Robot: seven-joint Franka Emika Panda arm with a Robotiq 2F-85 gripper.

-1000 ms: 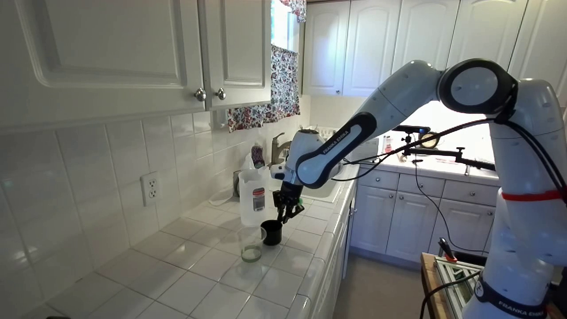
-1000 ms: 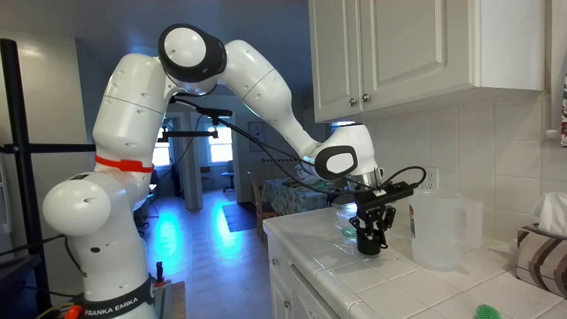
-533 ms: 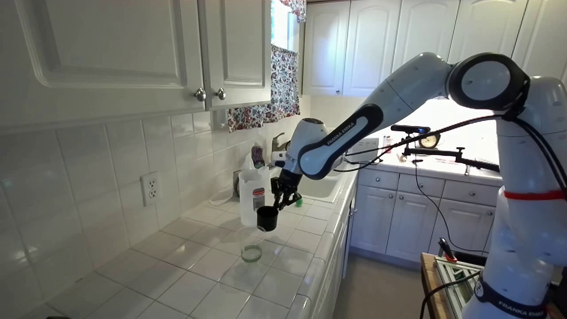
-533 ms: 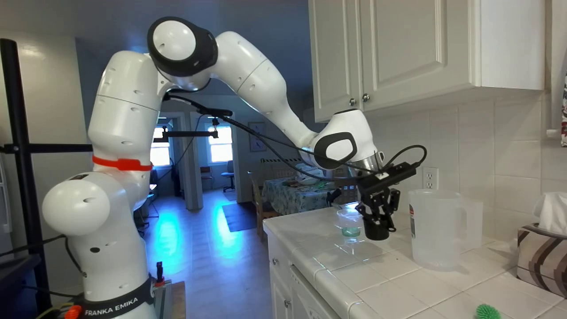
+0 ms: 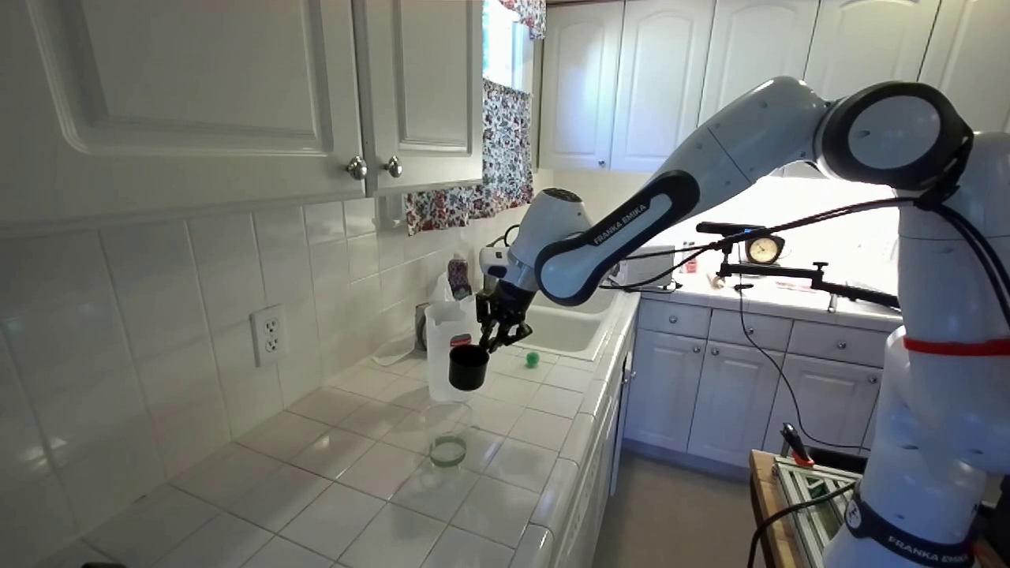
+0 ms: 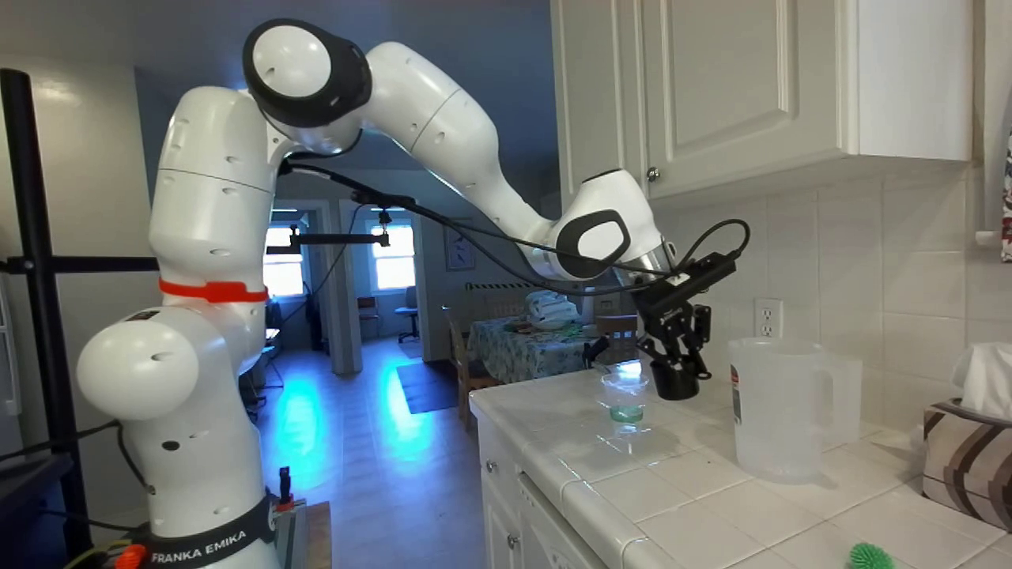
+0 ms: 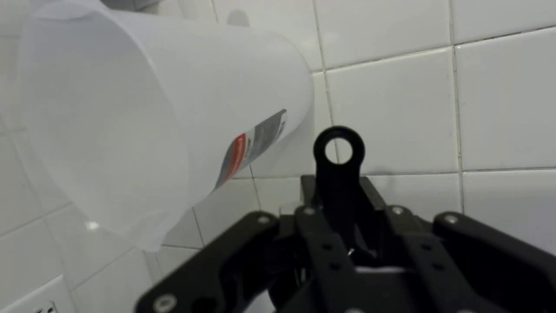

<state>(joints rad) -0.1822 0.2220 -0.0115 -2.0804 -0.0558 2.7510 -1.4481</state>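
Note:
My gripper (image 5: pixel 493 341) is shut on the handle of a small black cup (image 5: pixel 468 368) and holds it in the air above the white tiled counter. The cup also shows in an exterior view (image 6: pixel 676 384), slightly tilted. In the wrist view the dark handle (image 7: pixel 339 178), with a round hole at its end, stands between the fingers; the bowl is hidden. A clear plastic cup (image 5: pixel 447 443), greenish at its base, stands upright on the counter below; it shows too in an exterior view (image 6: pixel 625 399). A translucent pitcher (image 6: pixel 779 419) stands close by, large in the wrist view (image 7: pixel 243 74).
A green spiky ball (image 6: pixel 870 556) lies on the counter near the sink (image 5: pixel 564 330). A tissue box (image 6: pixel 966 466) stands against the tiled wall beyond the pitcher. Upper cabinets (image 6: pixel 751 87) hang over the counter. A wall outlet (image 5: pixel 270 335) is on the backsplash.
My gripper has lifted the black cup off the counter and raised it, tilting a little. The arm has risen. The clear cup and pitcher have stayed in place.

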